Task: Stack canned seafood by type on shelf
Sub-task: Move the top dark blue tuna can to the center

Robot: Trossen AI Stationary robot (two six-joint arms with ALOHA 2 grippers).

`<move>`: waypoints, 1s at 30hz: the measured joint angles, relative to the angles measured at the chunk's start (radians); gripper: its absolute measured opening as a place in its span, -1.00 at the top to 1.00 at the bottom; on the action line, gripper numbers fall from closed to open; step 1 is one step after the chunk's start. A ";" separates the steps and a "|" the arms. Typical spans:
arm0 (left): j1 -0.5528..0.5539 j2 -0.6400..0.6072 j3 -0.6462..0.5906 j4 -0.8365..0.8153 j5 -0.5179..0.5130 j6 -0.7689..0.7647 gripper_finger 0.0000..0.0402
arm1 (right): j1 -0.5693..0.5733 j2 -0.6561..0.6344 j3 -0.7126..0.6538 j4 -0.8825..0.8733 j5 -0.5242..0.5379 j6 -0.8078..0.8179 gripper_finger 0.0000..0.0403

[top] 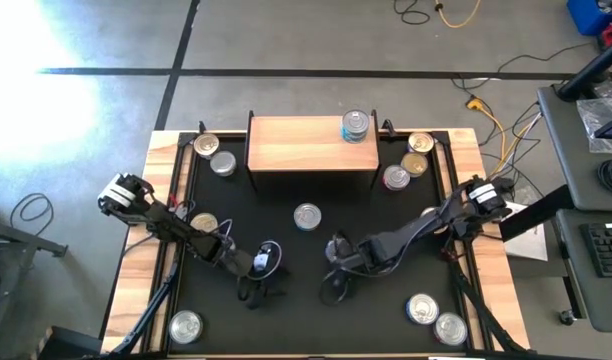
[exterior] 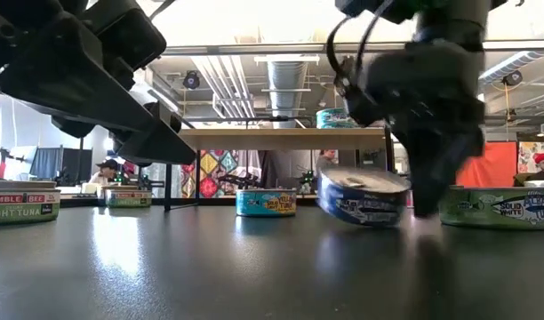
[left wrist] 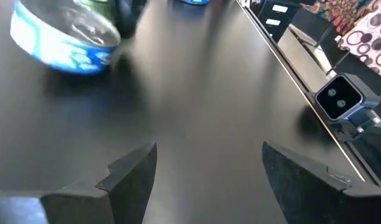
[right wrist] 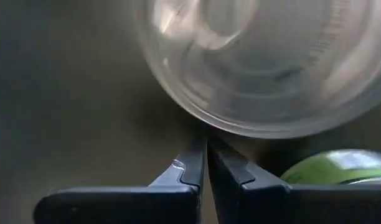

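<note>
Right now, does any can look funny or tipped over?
Yes. In the low view, the dark blue tuna can beside the shut right gripper sits tilted, one edge off the black tabletop, unlike the flat cans nearby.

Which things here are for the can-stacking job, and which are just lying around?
For the job: cans, shelf, left gripper (open), right gripper (shut).
Just lying about: yellow cable on the floor, keyboard on the side desk.

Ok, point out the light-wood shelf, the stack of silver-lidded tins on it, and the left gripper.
Light-wood shelf on black legs (top: 296, 142): high view, bare board top.
Stack of silver-lidded tins (top: 356, 124): high view, top lid.
Left gripper (left wrist: 209, 168): left wrist view, midway between its open fingertips.
</note>
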 joint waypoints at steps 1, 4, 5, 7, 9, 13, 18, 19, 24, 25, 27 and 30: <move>0.000 0.000 0.000 0.000 0.000 0.000 -0.37 | 0.003 0.005 0.000 -0.002 -0.003 0.005 0.94; -0.002 0.000 0.000 0.006 0.000 0.004 -0.37 | 0.001 0.010 0.014 0.020 0.015 -0.002 0.94; -0.002 0.000 0.000 0.011 -0.001 0.008 -0.37 | -0.001 0.017 0.016 0.036 0.022 -0.008 0.94; -0.002 0.000 0.000 0.013 -0.001 0.011 -0.37 | -0.008 0.031 0.016 0.063 0.028 -0.039 0.94; -0.004 0.000 0.000 0.015 -0.002 0.011 -0.37 | -0.019 0.043 0.026 0.078 0.058 -0.086 0.94; -0.007 -0.001 0.000 0.021 -0.003 0.011 -0.37 | -0.054 0.043 0.057 0.087 0.148 -0.164 0.94; -0.013 0.003 0.000 0.029 -0.017 0.011 -0.37 | -0.050 0.020 0.143 0.024 0.144 -0.265 0.94; -0.013 0.010 0.000 0.041 -0.019 0.011 -0.37 | -0.046 0.017 0.167 -0.031 0.144 -0.277 0.94; -0.012 0.054 -0.003 0.107 -0.019 0.020 -0.37 | -0.045 0.016 0.227 -0.344 0.158 -0.290 0.94; -0.012 0.061 -0.006 0.118 -0.016 0.018 -0.37 | -0.044 0.016 0.223 -0.383 0.158 -0.282 0.94; -0.011 0.073 -0.013 0.148 -0.006 0.010 -0.37 | -0.047 0.016 0.202 -0.437 0.157 -0.272 0.94; -0.011 0.084 -0.030 0.222 -0.009 0.008 -0.37 | -0.067 0.023 0.147 -0.393 0.160 -0.275 0.94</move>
